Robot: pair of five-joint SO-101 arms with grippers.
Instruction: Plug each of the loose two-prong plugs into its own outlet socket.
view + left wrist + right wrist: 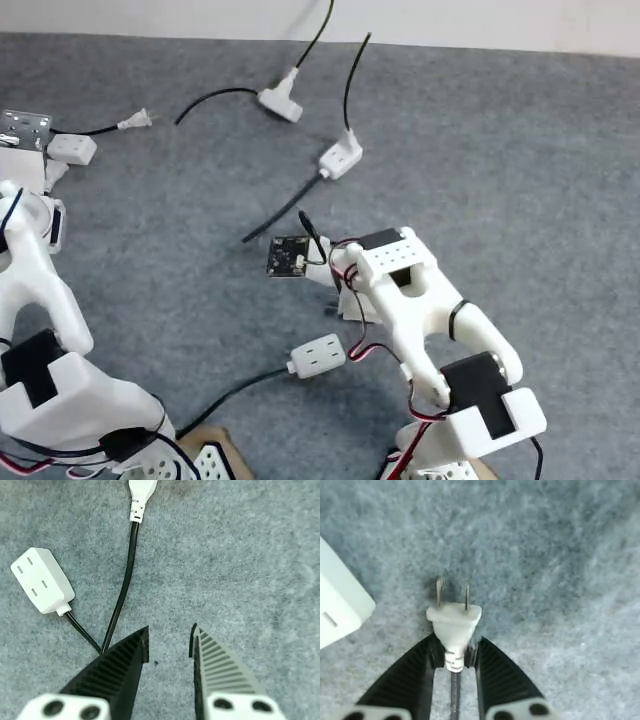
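My right gripper (454, 652) is shut on a white two-prong plug (454, 622), low over the grey carpet, with the prongs pointing away from me. A white outlet block (337, 610) lies just beside the plug, apart from it. In the high view this outlet (318, 355) sits next to the right arm (420, 290). My left gripper (170, 640) hangs open over bare carpet, with nothing between its fingers. Near it lie another white outlet (42, 580) and the back of a white plug (141, 492) on a black cord.
Far across the carpet lie a white outlet (340, 157) with black cords and a white connector (281, 103). At the far left are a loose plug (135, 122) and an outlet (72, 148). Black cords cross the middle. The right side of the carpet is open.
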